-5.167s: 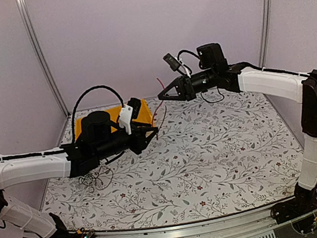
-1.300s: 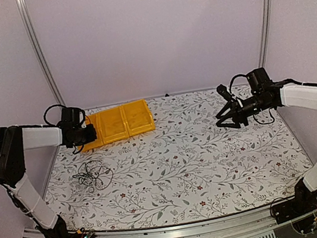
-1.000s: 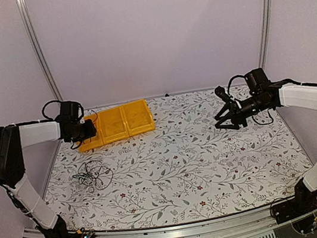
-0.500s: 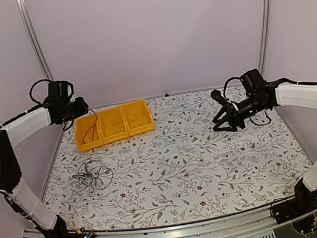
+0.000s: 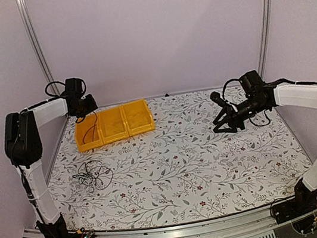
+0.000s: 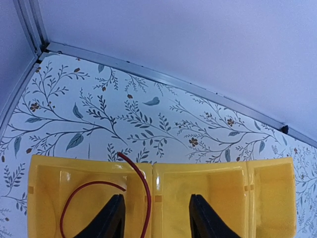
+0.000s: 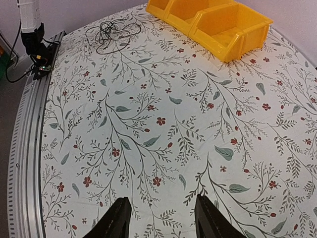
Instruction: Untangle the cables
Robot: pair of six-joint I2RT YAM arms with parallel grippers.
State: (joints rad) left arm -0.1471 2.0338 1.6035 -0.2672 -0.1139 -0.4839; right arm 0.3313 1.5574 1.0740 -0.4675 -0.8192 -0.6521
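We take the yellow bin [image 5: 113,124] as the reference for all positions. It is a moulded, glossy plastic unit with three open-topped compartments in a row, thin dividers and rounded rims, set on the tablecloth [image 5: 202,166]. The end compartment on the left arm's side holds a red wire [image 6: 148,210]. This wire is a very thin, flexible strand that curves in a loose loop across the compartment floor, with one end rising to the rear rim close to the first divider. The left gripper [image 5: 89,105] hangs above that same end of the bin, pointing down at it. In the left wrist view its two black fingers [image 6: 113,220] stand apart to either side of the first divider and grip nothing, and the wire lies below them in the bin. The cables [image 5: 93,174] form a small loose tangle of thin dark strands. They lie flat on the cloth on the side of the bin toward the arm bases, well apart from it. The right gripper [image 5: 225,128] is well apart from the bin, beyond its right end and low over the cloth, with its jaws spread and holding nothing. The cloth is white, printed with grey-green leafy branches and small red flowers. A ribbed aluminium rail [image 5: 183,236] borders the table edge farthest from the bin.
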